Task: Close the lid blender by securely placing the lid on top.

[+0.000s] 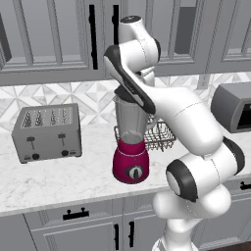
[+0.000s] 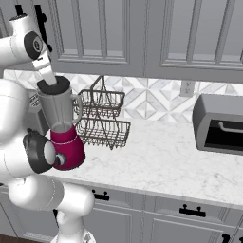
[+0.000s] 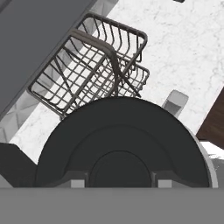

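Black and flat, the lid [image 2: 49, 87] sat on the rim of the blender [image 2: 62, 127], with your gripper [image 3: 120, 177] closed on its knob from above. You were at the seating step; next, judge whether it sits square, then release and lift straight up.

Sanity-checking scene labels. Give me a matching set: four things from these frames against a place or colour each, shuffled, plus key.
Things:
1. lid
2. blender base
3. toaster
4. wire rack

Descriptions:
A. silver, on the counter at the left of the left base view
B. black, sitting at the jar's rim under the end effector
C. crimson with a dark dial
D. dark metal, two tiers, behind the jar

Pairs: 1-B, 2-C, 3-A, 4-D
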Robot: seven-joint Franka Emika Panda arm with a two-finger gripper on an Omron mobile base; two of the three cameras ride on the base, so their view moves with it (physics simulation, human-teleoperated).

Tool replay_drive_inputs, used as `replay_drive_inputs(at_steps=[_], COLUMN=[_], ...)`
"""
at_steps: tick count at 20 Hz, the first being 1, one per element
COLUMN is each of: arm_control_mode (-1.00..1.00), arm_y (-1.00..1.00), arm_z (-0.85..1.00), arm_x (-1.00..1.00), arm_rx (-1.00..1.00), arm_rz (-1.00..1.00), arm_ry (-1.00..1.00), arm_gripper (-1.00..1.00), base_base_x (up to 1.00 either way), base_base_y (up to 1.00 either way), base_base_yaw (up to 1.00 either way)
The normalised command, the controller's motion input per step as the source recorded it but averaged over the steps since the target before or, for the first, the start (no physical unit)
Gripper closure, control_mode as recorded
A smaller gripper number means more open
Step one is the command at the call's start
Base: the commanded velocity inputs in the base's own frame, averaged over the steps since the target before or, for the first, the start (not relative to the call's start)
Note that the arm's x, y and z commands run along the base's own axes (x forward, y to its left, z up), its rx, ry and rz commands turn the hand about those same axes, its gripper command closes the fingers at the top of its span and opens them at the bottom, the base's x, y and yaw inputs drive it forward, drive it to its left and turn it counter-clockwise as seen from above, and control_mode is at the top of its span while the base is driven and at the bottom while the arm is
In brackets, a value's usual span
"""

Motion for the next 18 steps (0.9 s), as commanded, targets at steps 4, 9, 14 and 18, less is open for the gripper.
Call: replay_drive_inputs(at_steps=[4, 9, 14, 18], arm_control_mode=[-1.0, -1.0, -1.0, -1.0], arm_y=[0.0, 0.0, 0.04, 0.0], arm_z=[-0.25, -0.26, -0.07, 0.17], arm_x=[-0.04, 0.0, -0.07, -0.16], arm_rx=[-0.08, -0.1, -0.04, 0.0], arm_rz=[0.0, 0.01, 0.01, 0.0], arm_ry=[0.0, 0.0, 0.0, 0.1], arm_gripper=[1.0, 1.0, 1.0, 1.0], base_base_x=[0.0, 0.0, 0.0, 0.0], base_base_y=[0.0, 0.0, 0.0, 0.0], base_base_yaw=[0.0, 0.0, 0.0, 0.0])
